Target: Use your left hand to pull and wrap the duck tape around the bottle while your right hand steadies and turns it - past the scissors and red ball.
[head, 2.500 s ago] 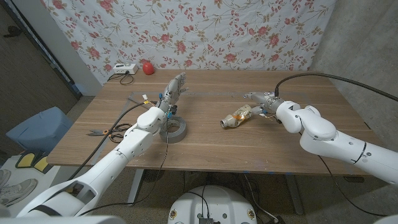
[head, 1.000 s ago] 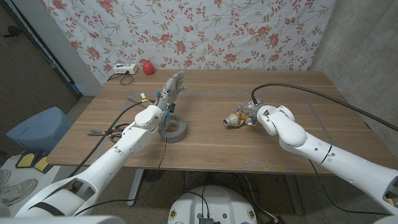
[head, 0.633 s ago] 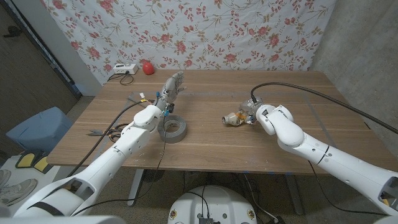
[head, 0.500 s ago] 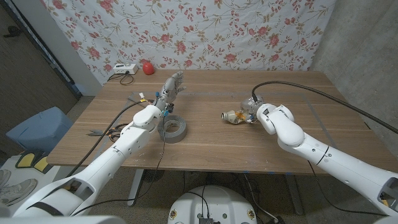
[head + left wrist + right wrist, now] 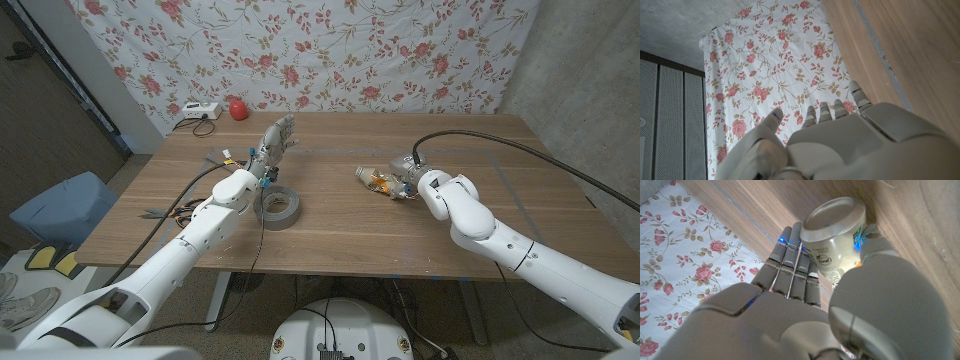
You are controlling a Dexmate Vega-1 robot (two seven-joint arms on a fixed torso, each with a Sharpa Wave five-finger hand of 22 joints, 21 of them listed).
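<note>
On the table (image 5: 330, 225), scissors (image 5: 165, 212) lie nearest at the left edge, with the tape (image 5: 277, 206) just right of them. Farther back, the left hand (image 5: 275, 140) is raised beyond the tape, fingers (image 5: 834, 107) spread and released, while the right hand (image 5: 408, 180) grasps the bottle (image 5: 378, 180) lying right of centre. The red ball (image 5: 237, 108) sits at the far left edge.

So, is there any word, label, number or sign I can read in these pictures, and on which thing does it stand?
None can be read for certain.
Bottle, gripped by the right hand: a small oval mark and some green print on its label, too blurred to read.
Roll of tape: no print that I can make out.
White device near the red ball: too small to tell.
</note>
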